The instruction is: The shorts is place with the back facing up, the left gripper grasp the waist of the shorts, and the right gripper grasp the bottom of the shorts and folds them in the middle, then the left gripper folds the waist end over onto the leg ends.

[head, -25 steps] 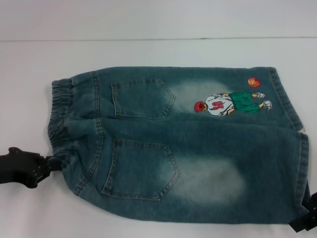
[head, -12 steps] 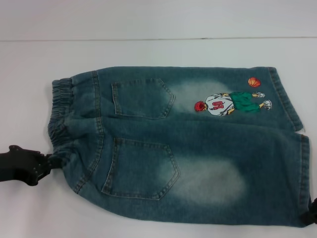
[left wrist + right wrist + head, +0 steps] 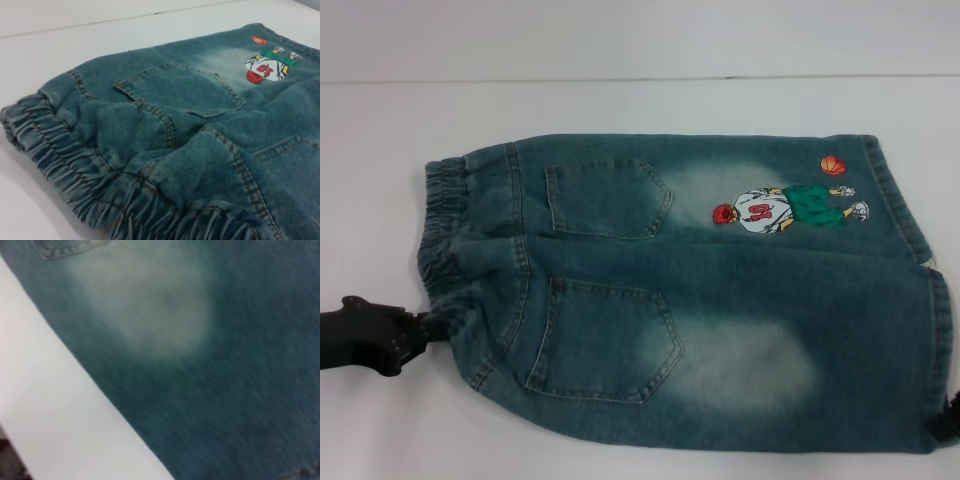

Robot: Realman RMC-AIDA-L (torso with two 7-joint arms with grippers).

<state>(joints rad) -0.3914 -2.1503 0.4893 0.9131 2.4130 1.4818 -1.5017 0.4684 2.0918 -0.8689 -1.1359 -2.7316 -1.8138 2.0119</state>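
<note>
Denim shorts (image 3: 690, 300) lie flat; left gripper (image 3: 420, 328) fingers pinch the waistband corner, right gripper (image 3: 948, 420) fingers' state unclear.

The shorts (image 3: 200, 135) fill most of the picture, lying back side up on a white table (image 3: 75, 35). The gathered elastic waist (image 3: 75, 180) is nearest the camera, its ruched denim bunched and puckered, with a raised fold in the cloth just behind it. Two back pockets show: one (image 3: 180, 90) lies whole with orange stitching, the other (image 3: 290, 150) is seen only in part. Toward the leg end is a faded pale patch (image 3: 225, 60), and beside it a printed cartoon figure (image 3: 267, 65) in red, white and green, with a small orange ball (image 3: 259, 40) close by.
</note>
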